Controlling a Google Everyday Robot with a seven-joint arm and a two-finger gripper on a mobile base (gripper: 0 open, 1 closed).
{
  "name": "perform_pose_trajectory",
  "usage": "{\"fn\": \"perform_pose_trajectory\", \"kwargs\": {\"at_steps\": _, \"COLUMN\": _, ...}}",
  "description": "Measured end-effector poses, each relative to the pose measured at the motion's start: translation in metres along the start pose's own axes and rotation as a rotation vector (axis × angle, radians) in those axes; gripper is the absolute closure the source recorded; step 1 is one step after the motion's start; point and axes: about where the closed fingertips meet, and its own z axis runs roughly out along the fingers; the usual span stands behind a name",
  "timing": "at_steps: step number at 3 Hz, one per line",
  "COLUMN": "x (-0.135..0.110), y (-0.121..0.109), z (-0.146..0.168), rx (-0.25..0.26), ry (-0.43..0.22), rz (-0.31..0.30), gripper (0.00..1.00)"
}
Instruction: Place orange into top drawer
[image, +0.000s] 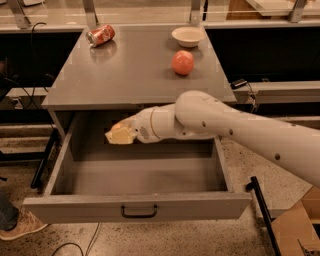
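Orange (116, 127): only a sliver shows, yellow-orange, matte, small; rest hidden by the hand (119, 136), whose pale fingers are clamped on it. Hand and orange hang over the open drawer (135, 206), left of centre, near its back, above the floor of it and not touching

Arm (240, 132): white, thick, comes in from the right, across the drawer's right wall

Drawer: grey metal, wide as the cabinet, pulled well out; one black handle (139, 212) centred on the front panel

Desk (130, 75): grey top, smooth, faint sheen. Speckled floor (240, 235) below; dark shelving and rails behind; cardboard box (295, 230) at lower right; a shoe (22, 226) at lower left

Count: 1 orange, 1 apple (183, 62) (red-pink, right side of desk), 1 bowl (187, 36) (pale, behind the apple), 1 can (100, 36) (red, on its side, back left), 1 drawer, 1 hand
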Motion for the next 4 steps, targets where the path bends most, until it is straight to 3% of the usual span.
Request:
{"fn": "perform_pose_trajectory", "kwargs": {"at_steps": 1, "x": 0.049, "y": -0.023, "z": 0.003, "rx": 0.049, "ry": 0.002, "rz": 0.057, "gripper": 1.0}}
{"fn": "perform_pose_trajectory", "kwargs": {"at_steps": 2, "x": 0.09, "y": -0.044, "z": 0.016, "rx": 0.094, "ry": 0.017, "rz": 0.119, "gripper": 0.82}}
{"fn": "perform_pose_trajectory", "kwargs": {"at_steps": 4, "x": 0.114, "y": -0.072, "z": 0.046, "rx": 0.103, "ry": 0.027, "rz": 0.156, "gripper": 0.36}}
